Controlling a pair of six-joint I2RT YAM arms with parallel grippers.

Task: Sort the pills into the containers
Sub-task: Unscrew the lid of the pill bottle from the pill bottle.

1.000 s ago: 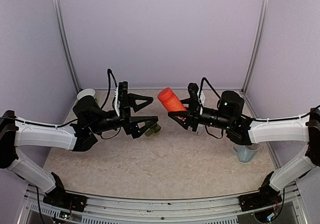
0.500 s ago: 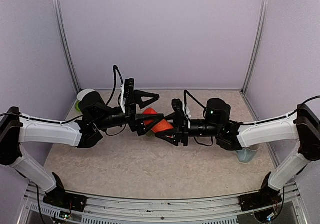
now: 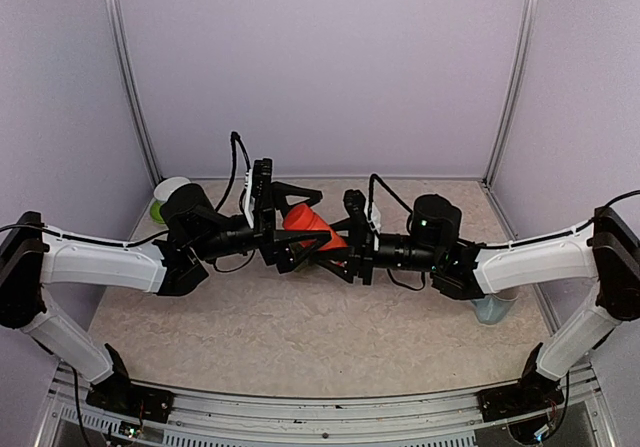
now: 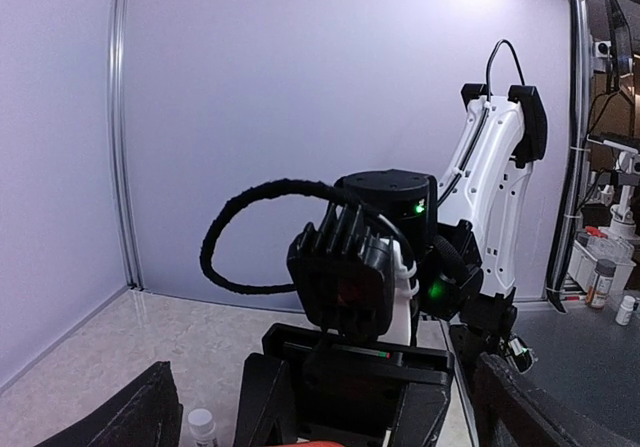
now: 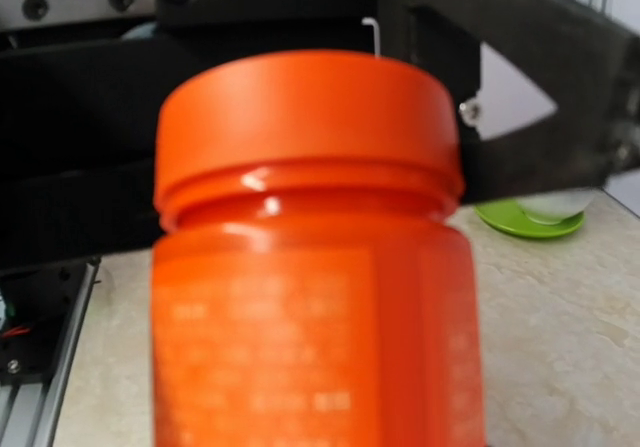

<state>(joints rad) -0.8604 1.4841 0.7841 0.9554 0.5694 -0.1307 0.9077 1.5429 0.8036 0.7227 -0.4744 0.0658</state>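
The fingers (image 3: pixel 340 265) of the right gripper (image 3: pixel 335 249) are closed partway on the orange pill bottle (image 5: pixel 310 267), which is held above the middle of the table (image 3: pixel 300 337). Its smooth orange cap (image 5: pixel 305 117) is flanked by the widely spread left gripper (image 3: pixel 312 225). Its pale label print (image 5: pixel 300 367) is blurred.

L end effector (image 3: pixel 303 225) + R end effector (image 3: pixel 336 244) = 2, 1 orange bottle (image 5: pixel 310 267), 1 blue mug (image 3: pixel 491 312), 1 white bowl (image 3: pixel 172 186).

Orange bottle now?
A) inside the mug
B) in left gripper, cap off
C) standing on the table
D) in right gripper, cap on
D: the right gripper clamps the orange bottle, cap on; the left gripper has its open jaws flanking the cap.
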